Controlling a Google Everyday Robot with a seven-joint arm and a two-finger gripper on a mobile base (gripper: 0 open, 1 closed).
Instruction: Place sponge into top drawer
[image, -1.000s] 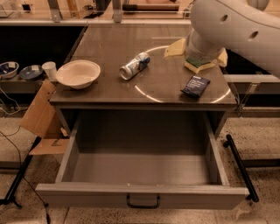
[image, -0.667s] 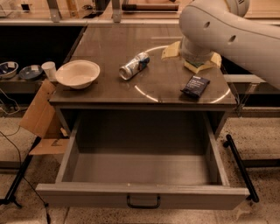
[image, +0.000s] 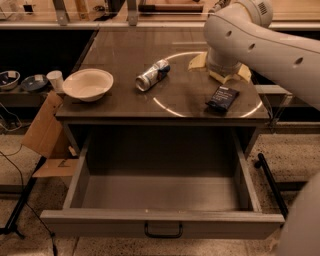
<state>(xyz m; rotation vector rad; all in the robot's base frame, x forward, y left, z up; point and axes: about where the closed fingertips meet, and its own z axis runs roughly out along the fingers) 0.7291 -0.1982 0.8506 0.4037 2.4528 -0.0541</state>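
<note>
The top drawer (image: 162, 222) is pulled fully open below the tabletop, and its grey inside is bare. Its dark handle (image: 163, 231) sits at the front centre. My white arm comes in from the upper right and ends at the table's back right. My gripper (image: 223, 70) is down there, hidden behind the arm's own bulk. Pale yellow edges (image: 199, 61) show on both sides of the arm's end on the table. I cannot tell whether they belong to the sponge. No dark green top shows.
On the tabletop (image: 125, 55) lie a tipped drink can (image: 152, 75) in the middle, a white bowl (image: 88, 84) at the left edge and a flat dark packet (image: 222, 98) at the right. Cardboard (image: 44, 134) leans at the table's left side.
My arm has swung a little to the left over the table's back right. The can, the bowl, the packet and the drawer have not moved.
</note>
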